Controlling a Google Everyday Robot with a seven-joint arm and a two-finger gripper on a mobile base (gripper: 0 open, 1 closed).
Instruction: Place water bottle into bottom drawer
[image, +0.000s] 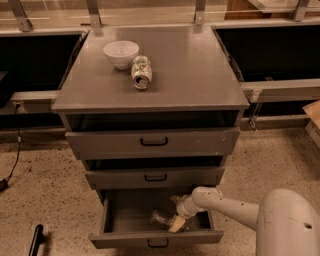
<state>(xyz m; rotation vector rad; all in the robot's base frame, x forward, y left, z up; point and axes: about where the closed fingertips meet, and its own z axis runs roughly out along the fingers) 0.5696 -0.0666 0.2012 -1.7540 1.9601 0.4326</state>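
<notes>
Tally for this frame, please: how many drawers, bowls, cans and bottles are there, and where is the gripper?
Drawers: 3 (top drawer, middle drawer, bottom drawer)
Bowls: 1 (white bowl on the cabinet top)
Cans: 1 (soda can, lying beside the bowl)
Bottles: 1 (water bottle, inside the bottom drawer)
Total: 6
The gripper is inside the open bottom drawer, at the bottle.

Hand (176, 223) low, arm (227, 205) outstretched

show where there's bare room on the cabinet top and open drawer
Cabinet top: bare right of the can and in front of the bowl. Bottom drawer: left part bare; crowded mid-right, where the gripper sits by the water bottle.
</notes>
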